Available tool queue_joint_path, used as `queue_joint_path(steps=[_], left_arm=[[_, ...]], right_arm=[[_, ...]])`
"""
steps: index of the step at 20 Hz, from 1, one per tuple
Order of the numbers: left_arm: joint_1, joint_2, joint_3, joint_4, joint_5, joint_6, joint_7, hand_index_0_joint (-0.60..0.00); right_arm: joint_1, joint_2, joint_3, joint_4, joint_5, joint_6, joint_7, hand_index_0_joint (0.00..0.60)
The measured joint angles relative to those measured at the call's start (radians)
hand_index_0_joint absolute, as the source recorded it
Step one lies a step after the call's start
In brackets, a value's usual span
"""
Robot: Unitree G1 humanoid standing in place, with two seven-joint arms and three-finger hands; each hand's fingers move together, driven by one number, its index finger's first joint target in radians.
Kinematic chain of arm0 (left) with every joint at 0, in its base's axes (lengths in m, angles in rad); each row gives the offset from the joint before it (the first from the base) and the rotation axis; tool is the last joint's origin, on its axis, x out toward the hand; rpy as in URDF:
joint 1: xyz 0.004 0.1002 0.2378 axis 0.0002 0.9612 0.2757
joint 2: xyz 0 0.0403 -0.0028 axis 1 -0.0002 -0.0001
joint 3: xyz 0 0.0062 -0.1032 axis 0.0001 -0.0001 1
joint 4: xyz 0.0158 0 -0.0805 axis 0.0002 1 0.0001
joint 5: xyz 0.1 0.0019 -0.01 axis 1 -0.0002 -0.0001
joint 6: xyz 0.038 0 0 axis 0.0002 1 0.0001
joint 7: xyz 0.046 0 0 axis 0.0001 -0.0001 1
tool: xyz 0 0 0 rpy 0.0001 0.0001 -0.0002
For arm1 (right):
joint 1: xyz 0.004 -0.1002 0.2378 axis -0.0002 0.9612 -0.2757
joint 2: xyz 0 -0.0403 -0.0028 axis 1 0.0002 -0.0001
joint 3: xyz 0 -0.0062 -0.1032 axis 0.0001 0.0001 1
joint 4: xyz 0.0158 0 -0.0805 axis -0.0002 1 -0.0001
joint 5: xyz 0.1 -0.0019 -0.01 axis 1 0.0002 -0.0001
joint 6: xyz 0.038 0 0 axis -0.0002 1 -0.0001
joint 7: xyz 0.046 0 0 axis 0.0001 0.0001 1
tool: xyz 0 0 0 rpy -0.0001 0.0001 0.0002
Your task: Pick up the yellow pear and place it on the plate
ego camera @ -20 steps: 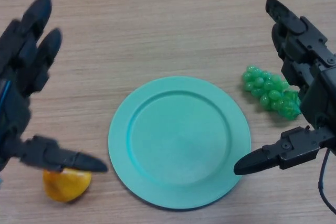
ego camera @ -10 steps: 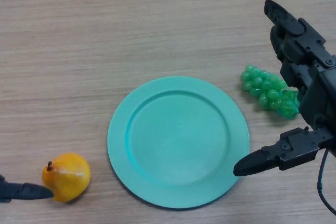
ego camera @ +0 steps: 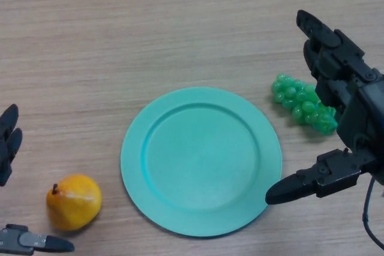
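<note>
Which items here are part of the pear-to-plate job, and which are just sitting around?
Part of the job:
- round yellow-orange pear, on the table near the left edge
- round teal plate, nothing on it
- left hand, open, beside the pear

Just lying about:
- bunch of green grapes, right of the plate
- right hand, open, idle

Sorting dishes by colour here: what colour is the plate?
The plate is plain turquoise green, no pattern, shown clearly in the head view.

A light wooden table (ego camera: 180, 34) fills the whole view — pale, fine grain running left to right.
</note>
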State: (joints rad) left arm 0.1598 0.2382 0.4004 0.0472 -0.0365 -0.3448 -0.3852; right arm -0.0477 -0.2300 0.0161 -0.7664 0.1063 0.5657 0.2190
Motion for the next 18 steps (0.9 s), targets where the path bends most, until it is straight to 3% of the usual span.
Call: queue_joint_path(steps=[3,12,14,17,18], left_arm=[[-0.016,0.035,-0.023,0.094,0.020,-0.048,0.051,0.000],[-0.041,0.028,-0.165,0.210,-0.023,-0.063,0.074,0.000],[-0.050,0.028,-0.181,0.267,-0.010,-0.073,0.152,0.000],[-0.054,0.029,-0.192,0.283,0.031,-0.074,0.188,-0.348],[-0.059,0.029,-0.198,0.289,0.037,-0.075,0.188,-0.499]], right_arm=[[-0.001,0.000,0.000,-0.011,0.000,0.012,0.000,0.000],[0.025,-0.002,-0.017,-0.076,0.004,0.035,0.000,0.000],[0.025,-0.005,-0.063,-0.077,0.025,0.035,0.001,0.000],[0.026,-0.005,-0.081,-0.077,0.023,0.035,-0.001,0.000],[0.027,-0.005,-0.081,-0.077,0.023,0.035,-0.001,0.000]])
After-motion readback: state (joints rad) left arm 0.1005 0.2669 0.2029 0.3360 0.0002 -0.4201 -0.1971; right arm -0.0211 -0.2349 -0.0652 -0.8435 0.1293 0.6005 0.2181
